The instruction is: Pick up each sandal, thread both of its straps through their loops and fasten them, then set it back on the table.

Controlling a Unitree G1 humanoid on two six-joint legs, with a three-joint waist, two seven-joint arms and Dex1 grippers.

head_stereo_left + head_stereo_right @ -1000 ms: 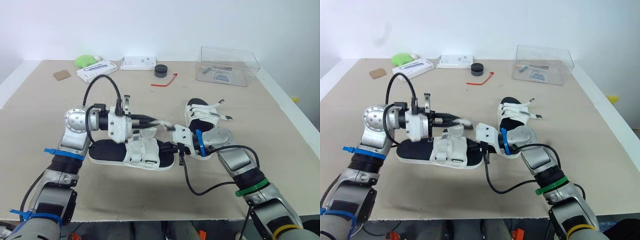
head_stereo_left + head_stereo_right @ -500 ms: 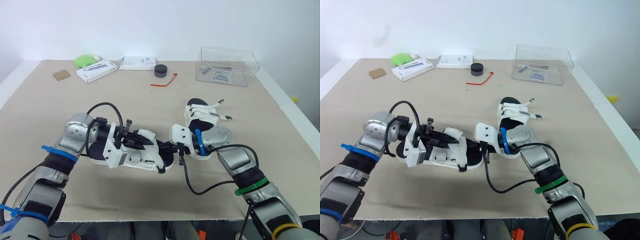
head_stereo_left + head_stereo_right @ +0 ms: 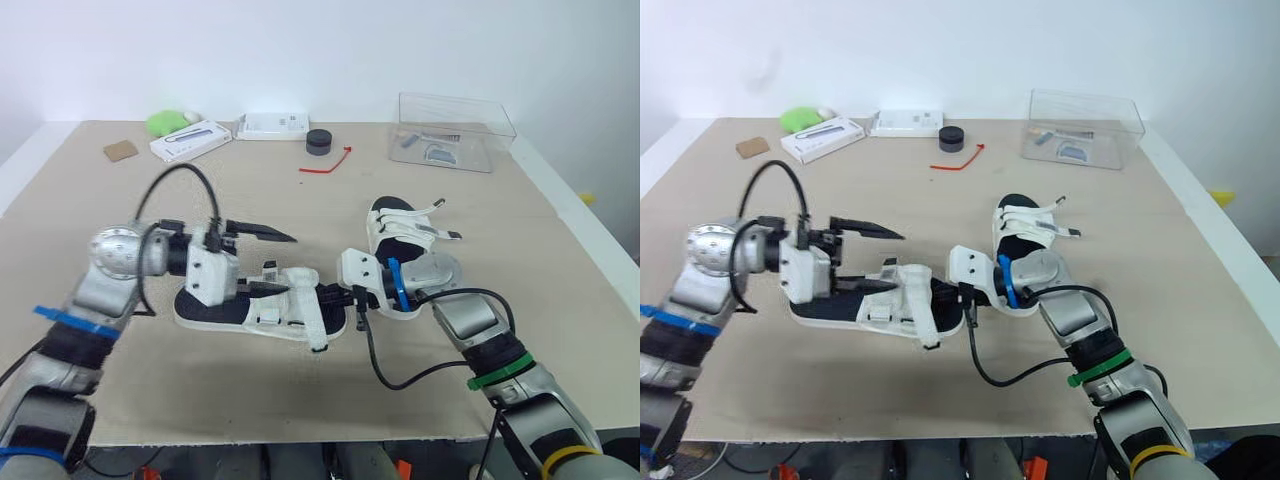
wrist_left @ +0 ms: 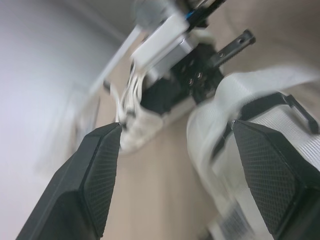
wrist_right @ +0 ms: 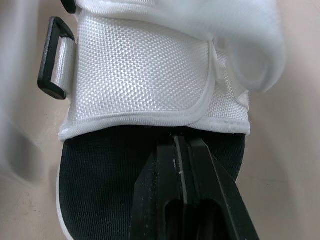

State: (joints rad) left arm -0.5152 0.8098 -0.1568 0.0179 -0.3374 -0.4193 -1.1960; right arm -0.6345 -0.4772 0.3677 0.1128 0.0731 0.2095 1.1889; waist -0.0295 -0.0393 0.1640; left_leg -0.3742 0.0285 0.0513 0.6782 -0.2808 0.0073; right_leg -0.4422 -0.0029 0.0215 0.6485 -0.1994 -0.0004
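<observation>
Two fingers of your left gripper [image 3: 289, 264] now stand wide apart; half a second ago they were down over the near sandal [image 3: 215, 308]; its white strap [image 3: 298, 282] lies released just ahead of the lower finger; your right gripper [image 3: 345, 297] stays closed at the toe end; that strap is not done yet; the second sandal [image 3: 400, 232] waits just beyond your right gripper.

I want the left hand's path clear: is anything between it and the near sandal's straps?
Nothing visible. The open left hand hovers right at the near sandal, one finger beside its strap. The shut right hand rests on the insole on the strap's other side, out of the way.
</observation>
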